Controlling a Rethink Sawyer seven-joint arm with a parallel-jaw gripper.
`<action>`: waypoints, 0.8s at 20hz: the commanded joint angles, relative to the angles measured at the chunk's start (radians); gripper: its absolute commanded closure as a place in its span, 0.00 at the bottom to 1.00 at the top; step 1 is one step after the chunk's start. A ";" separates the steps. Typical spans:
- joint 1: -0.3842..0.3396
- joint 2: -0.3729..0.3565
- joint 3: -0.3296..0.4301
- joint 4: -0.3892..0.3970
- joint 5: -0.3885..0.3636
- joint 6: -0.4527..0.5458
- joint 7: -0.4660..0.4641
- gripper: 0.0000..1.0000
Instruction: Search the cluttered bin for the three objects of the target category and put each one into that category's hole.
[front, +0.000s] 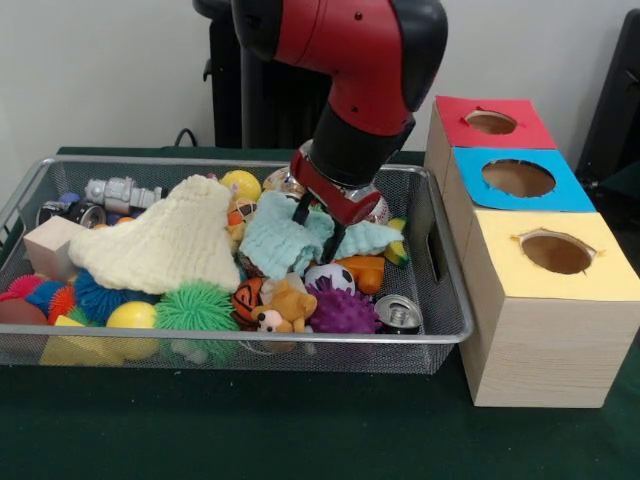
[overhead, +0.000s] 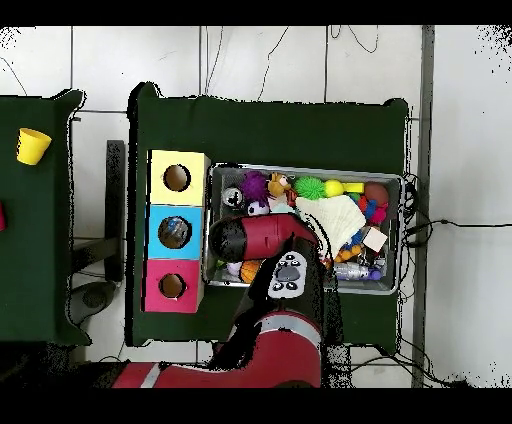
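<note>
My arm (front: 360, 60) wears glossy red and black plastic. The bin (front: 440, 290) is fine silvery wire mesh with a smooth metal rim. A nubbly cream cloth (front: 165, 245) and a soft pale-blue cloth (front: 280, 240) lie in it, beside a shiny metal can (front: 398, 313). The box (front: 545, 340) looks like bare matt wood, topped with matt coloured paper.

Red and black arm (front: 345, 60) comes down from the top, bulky red link angling toward centre, black wrist section below it tilted. End effector (front: 318, 228) at the lowest point — two thin black fingers (front: 300, 209) pointing down, spread apart with a gap between them, nothing visibly clamped. Overhead view: arm (overhead: 262, 240) reaches up from the bottom — red forearm lying crosswise, grey-white joint cover (overhead: 288, 274) on top; end effector hidden under it.
</note>
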 joint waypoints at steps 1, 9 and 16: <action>-0.096 0.080 0.088 0.008 -0.154 -0.033 -0.225 0.00; -0.206 -0.066 0.135 -0.008 -0.246 0.108 -0.394 0.00; -0.293 -0.166 0.208 -0.082 -0.268 0.323 -0.569 0.00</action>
